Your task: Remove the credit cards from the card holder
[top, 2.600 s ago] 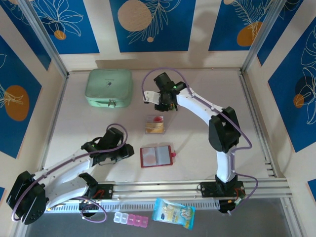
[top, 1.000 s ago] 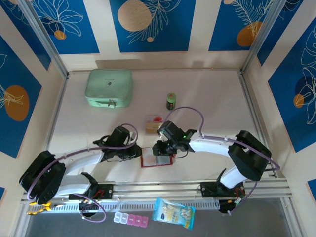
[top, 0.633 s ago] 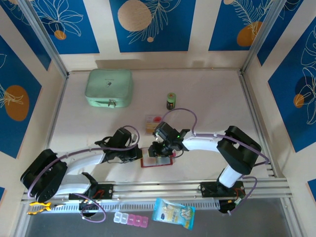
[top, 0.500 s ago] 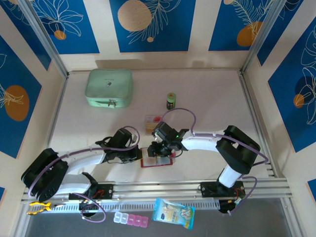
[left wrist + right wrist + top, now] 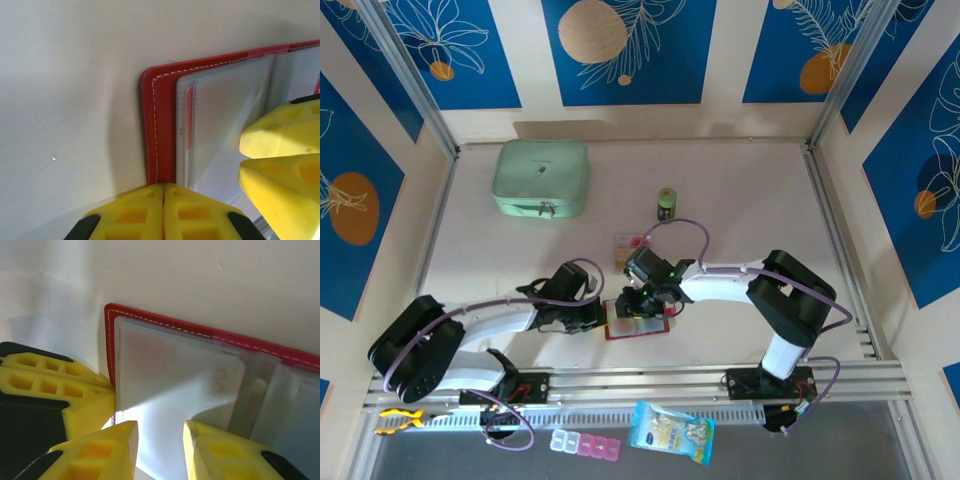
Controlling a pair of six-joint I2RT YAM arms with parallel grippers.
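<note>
Card holder [image 5: 159, 130] lying open flat on the table [image 5: 740, 200], front middle

Left gripper [image 5: 164, 192] is pinched fully closed, tips right at the holder's left edge. Right gripper [image 5: 160, 432] has its fingers a little apart over the clear sleeves [image 5: 225, 115], not gripping anything I can see.

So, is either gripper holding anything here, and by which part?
Cannot tell for sure: left gripper is shut at the card holder's cover edge; right gripper straddles a clear sleeve, jaws apart.

One card holder [image 5: 645, 331], one case [image 5: 541, 178] (mint-green)
</note>
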